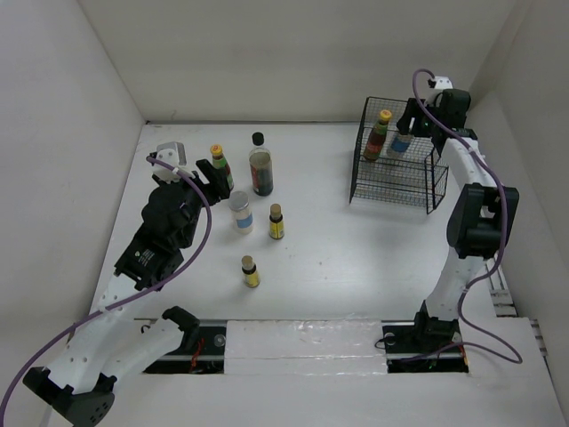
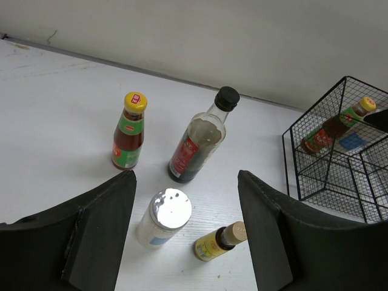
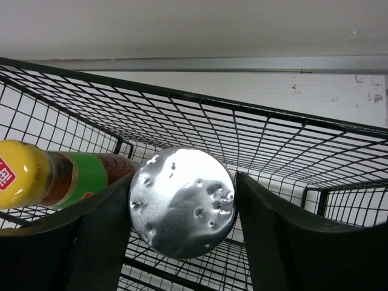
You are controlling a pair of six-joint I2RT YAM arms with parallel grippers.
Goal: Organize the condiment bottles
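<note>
My right gripper (image 1: 412, 124) (image 3: 183, 185) is opening around a white silver-lidded jar (image 1: 401, 141) (image 3: 182, 203) inside the black wire basket (image 1: 396, 182), beside a red-green-labelled yellow-capped bottle (image 1: 379, 133) (image 3: 57, 176). My left gripper (image 1: 210, 175) (image 2: 186, 179) is open and empty, above the table. Ahead of it stand another red-green bottle (image 1: 219, 165) (image 2: 129, 131), the tall dark black-capped bottle (image 1: 260, 169) (image 2: 200, 144), a white silver-lidded jar (image 1: 240, 213) (image 2: 165, 217) and a tiny yellow-labelled bottle (image 1: 276, 221) (image 2: 219, 242). A second tiny bottle (image 1: 251, 271) stands nearer.
The basket stands at the back right near the wall and also shows in the left wrist view (image 2: 339, 157). White walls close the table at the back and both sides. Purple cables trail from both arms.
</note>
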